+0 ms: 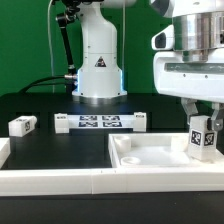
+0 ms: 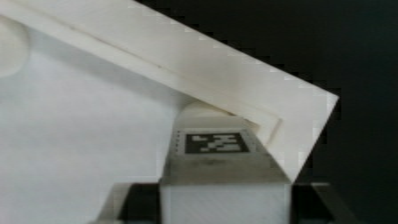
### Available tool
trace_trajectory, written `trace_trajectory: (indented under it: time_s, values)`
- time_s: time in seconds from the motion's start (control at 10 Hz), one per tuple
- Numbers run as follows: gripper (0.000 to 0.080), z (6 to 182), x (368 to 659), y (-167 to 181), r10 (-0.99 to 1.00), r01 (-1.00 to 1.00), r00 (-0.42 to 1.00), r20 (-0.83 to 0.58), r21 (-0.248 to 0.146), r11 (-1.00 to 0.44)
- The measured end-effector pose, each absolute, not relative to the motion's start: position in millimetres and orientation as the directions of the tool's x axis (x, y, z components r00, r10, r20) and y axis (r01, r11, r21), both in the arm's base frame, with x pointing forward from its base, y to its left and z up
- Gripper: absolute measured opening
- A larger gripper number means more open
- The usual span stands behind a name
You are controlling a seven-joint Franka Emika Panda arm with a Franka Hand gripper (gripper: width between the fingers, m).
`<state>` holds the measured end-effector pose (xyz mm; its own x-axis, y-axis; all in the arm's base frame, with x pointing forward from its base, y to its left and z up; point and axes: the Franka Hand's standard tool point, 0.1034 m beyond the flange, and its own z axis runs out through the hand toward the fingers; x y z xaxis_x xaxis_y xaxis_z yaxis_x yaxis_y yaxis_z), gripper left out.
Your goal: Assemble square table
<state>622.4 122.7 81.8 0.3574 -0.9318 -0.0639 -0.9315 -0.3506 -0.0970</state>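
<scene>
The white square tabletop (image 1: 150,152) lies rim up at the exterior view's right, inside the border wall. My gripper (image 1: 203,128) is shut on a white block leg (image 1: 203,138) with a black-and-white tag, held upright over the tabletop's right part. In the wrist view the leg (image 2: 217,165) sits between my dark fingers (image 2: 146,200), its tag end next to a rimmed corner of the tabletop (image 2: 107,110). I cannot tell whether the leg touches the slab. A second leg (image 1: 22,125) lies loose on the black table at the left. The other two legs are at either end of the marker board.
The marker board (image 1: 100,122) lies flat in front of the robot base (image 1: 98,70). The long white L-shaped border wall (image 1: 60,180) runs along the front edge and up the left side. Black table surface lies between the loose leg and the tabletop.
</scene>
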Motion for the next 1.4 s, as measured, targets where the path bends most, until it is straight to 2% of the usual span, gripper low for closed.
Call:
trace_trajectory:
  time_s: [0.3,0.4,0.5,0.6,0.7,0.8,1.1,1.4]
  values:
    - [0.0290,81.8,622.4,124.6,-0.973,-0.975,0.211,-0.089,-0.090,-0.204]
    - [0.0363,81.5,622.3,125.0,-0.975,-0.977,0.201,-0.094,-0.089,-0.193]
    - [0.0363,81.1,622.1,125.2,-0.971,-0.973,0.221,-0.092,-0.091,-0.213]
    - [0.0547,81.0,622.1,125.1,-0.962,-0.963,0.260,-0.089,-0.094,-0.252]
    - [0.0547,81.2,621.2,125.7,-0.947,-0.949,0.310,-0.086,-0.090,-0.303]
    - [0.0628,82.0,621.7,126.7,-0.917,-0.919,0.391,-0.079,-0.095,-0.384]
    - [0.0648,81.2,621.6,126.2,-0.814,-0.814,0.579,-0.057,-0.110,-0.571]
    - [0.0649,80.2,620.8,127.4,-0.600,-0.598,0.800,-0.004,-0.097,-0.796]
